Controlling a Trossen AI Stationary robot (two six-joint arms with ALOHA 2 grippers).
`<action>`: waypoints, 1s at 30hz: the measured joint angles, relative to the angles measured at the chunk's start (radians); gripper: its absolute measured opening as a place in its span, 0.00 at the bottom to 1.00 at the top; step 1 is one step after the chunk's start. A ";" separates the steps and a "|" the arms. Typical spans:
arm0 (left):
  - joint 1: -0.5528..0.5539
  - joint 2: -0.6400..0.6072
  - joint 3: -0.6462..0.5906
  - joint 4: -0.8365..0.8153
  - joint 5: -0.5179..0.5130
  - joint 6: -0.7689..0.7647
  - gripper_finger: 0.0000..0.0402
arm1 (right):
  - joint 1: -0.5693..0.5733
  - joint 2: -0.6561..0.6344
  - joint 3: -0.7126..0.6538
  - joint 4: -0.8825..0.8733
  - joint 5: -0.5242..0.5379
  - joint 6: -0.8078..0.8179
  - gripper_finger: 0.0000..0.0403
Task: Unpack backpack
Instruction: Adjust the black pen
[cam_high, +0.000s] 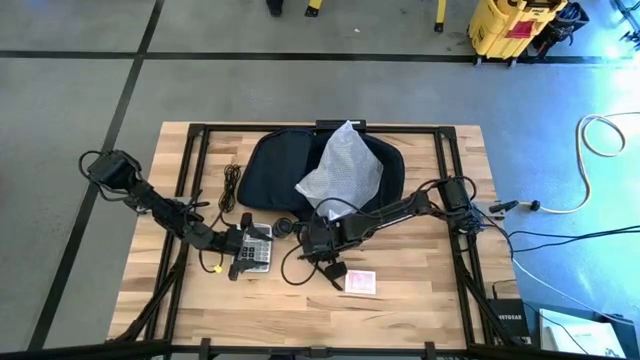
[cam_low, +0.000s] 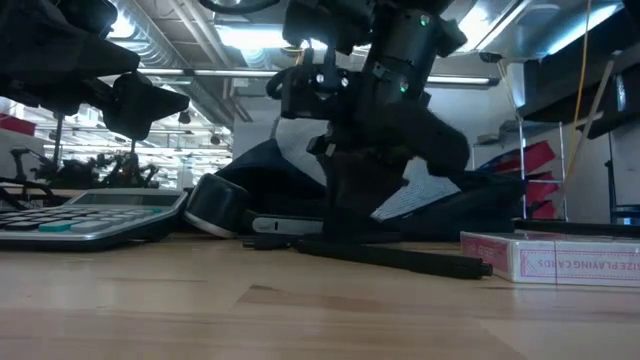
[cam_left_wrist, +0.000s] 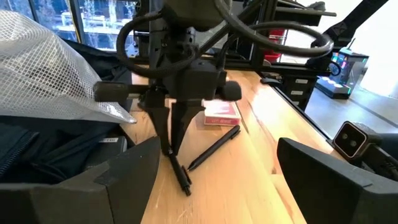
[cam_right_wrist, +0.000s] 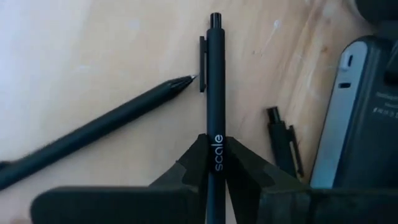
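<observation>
The dark backpack (cam_high: 275, 165) lies at the table's far middle with a crinkly clear bag (cam_high: 345, 165) on top. In front of it my right gripper (cam_left_wrist: 171, 149) points down, shut on a black pen (cam_right_wrist: 214, 93) printed "scale". A second black pen (cam_right_wrist: 93, 130) lies flat on the wood beside it, and a third (cam_right_wrist: 283, 146) lies next to a dark grey device (cam_right_wrist: 360, 118). My left gripper (cam_left_wrist: 217, 186) stands open and level beside the calculator (cam_high: 260, 250), facing the right gripper, with nothing between its fingers. My right gripper pinches the pen's barrel (cam_right_wrist: 216, 158) between its two fingers, at the printed lettering. The fingers (cam_left_wrist: 176, 127) come steeply from above and slant along the pen. The clip end (cam_left_wrist: 185, 183) sticks out below the fingertips, tilted down at the wood; whether it touches, I cannot tell.
A pink box of playing cards (cam_high: 360, 282) lies toward the near edge, right of the pens. A black cord (cam_high: 232, 185) lies left of the backpack. The table's black frame rails (cam_high: 190, 170) run along both sides. Bare wood lies at the near left and near right.
</observation>
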 joint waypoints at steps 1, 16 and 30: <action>0.000 0.000 0.000 0.000 0.000 0.000 0.77 | 0.000 0.000 0.013 -0.022 -0.014 0.011 0.07; 0.000 0.000 0.000 0.002 0.010 -0.007 0.77 | 0.093 0.000 0.180 -0.126 -0.042 0.210 0.02; 0.000 0.000 0.000 0.003 0.025 -0.006 0.77 | 0.198 0.000 0.195 -0.135 0.157 0.372 0.03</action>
